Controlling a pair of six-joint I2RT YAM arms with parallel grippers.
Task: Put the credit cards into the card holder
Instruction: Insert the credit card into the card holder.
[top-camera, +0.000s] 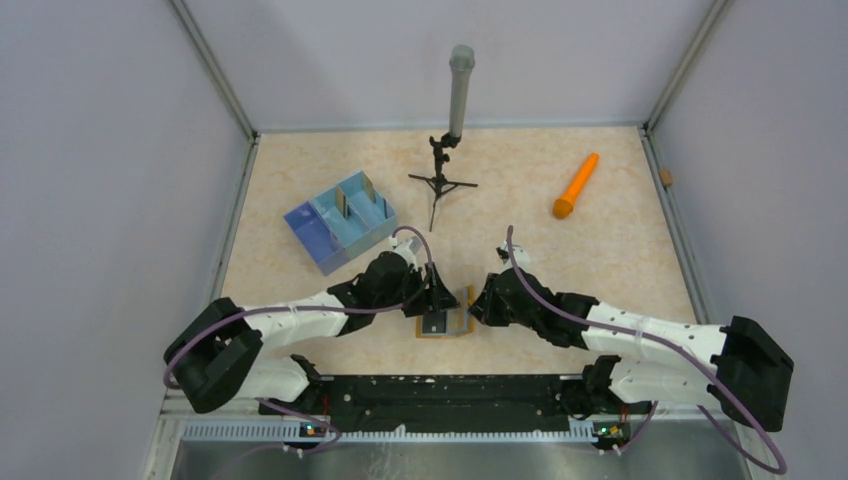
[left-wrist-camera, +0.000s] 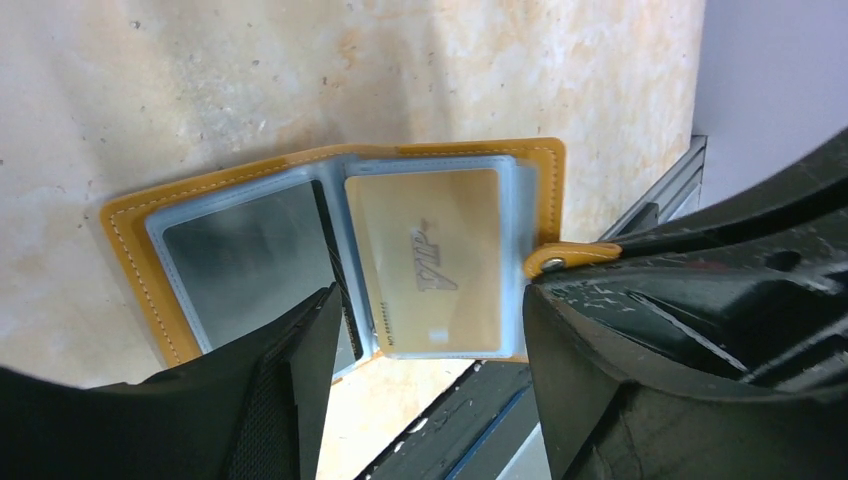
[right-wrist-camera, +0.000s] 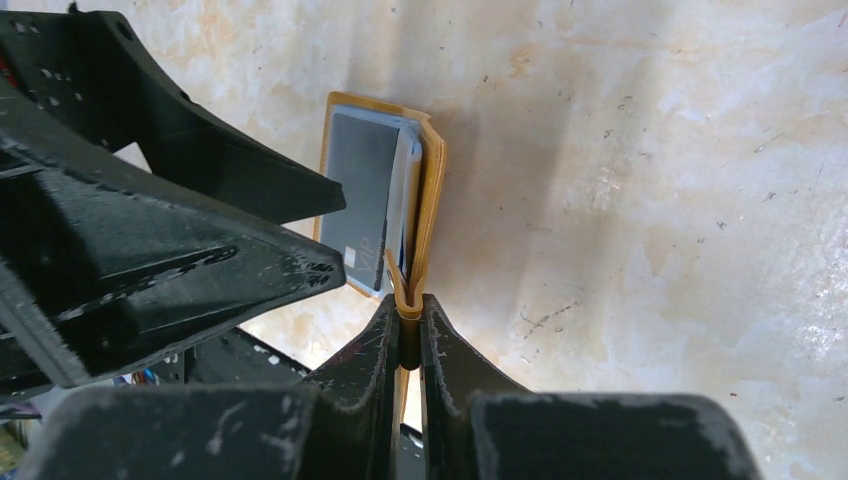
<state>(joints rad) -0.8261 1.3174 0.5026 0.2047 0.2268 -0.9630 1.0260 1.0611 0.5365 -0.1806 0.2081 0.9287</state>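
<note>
Beige table (top-camera: 600, 250): card holder (right-wrist-camera: 431, 190) tab pinched in right claw (right-wrist-camera: 405, 310).

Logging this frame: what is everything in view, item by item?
card holder: one, mustard, open at the table's near edge
gold card: one, in a holder pocket
dark grey card: one, in the other pocket
grey-brown cards: two, upright in the tray
tray: one, blue, divided, left of centre
cone-shaped stick: one, orange, far right
tripod stand: one, black, holding a grey cylinder, far centre
table: one, beige
left hand: open, over the holder
right hand: shut on the holder's tab
</note>
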